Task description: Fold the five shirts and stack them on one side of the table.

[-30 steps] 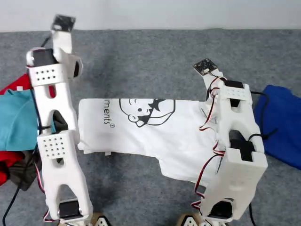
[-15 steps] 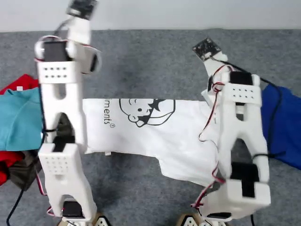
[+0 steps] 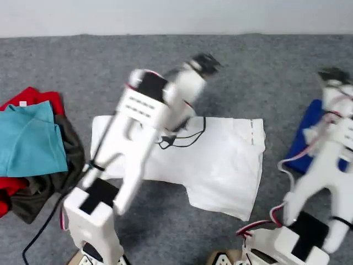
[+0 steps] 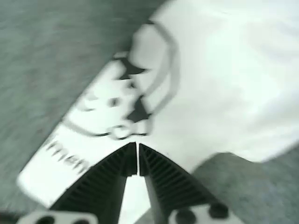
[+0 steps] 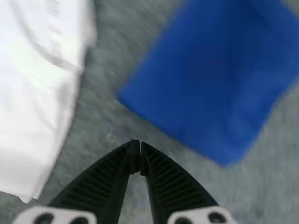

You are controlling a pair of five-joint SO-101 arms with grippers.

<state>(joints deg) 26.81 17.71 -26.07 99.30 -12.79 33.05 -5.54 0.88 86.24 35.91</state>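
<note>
Five garments lie on the grey table [image 3: 165, 55]. A white shirt [image 3: 220, 160] is spread flat in the middle with its black print [image 4: 140, 88] facing up. A blue shirt [image 3: 306, 143] lies just off its right side, with a strip of bare table between them. At the left edge a teal shirt [image 3: 27, 141] sits on top of a red one [image 3: 33, 98] and a dark one [image 3: 41, 190], in a loose pile well apart from the blue shirt.

The left arm [image 3: 143, 121] slants across the white shirt's left half. The left gripper [image 4: 138, 148] hangs over the print with its jaws pressed together and nothing between them. The right arm [image 3: 325, 160] stands at the right edge, by the blue shirt. The right gripper [image 5: 139, 145] is likewise closed and empty, and sits above the bare strip between the white and blue shirts.
</note>
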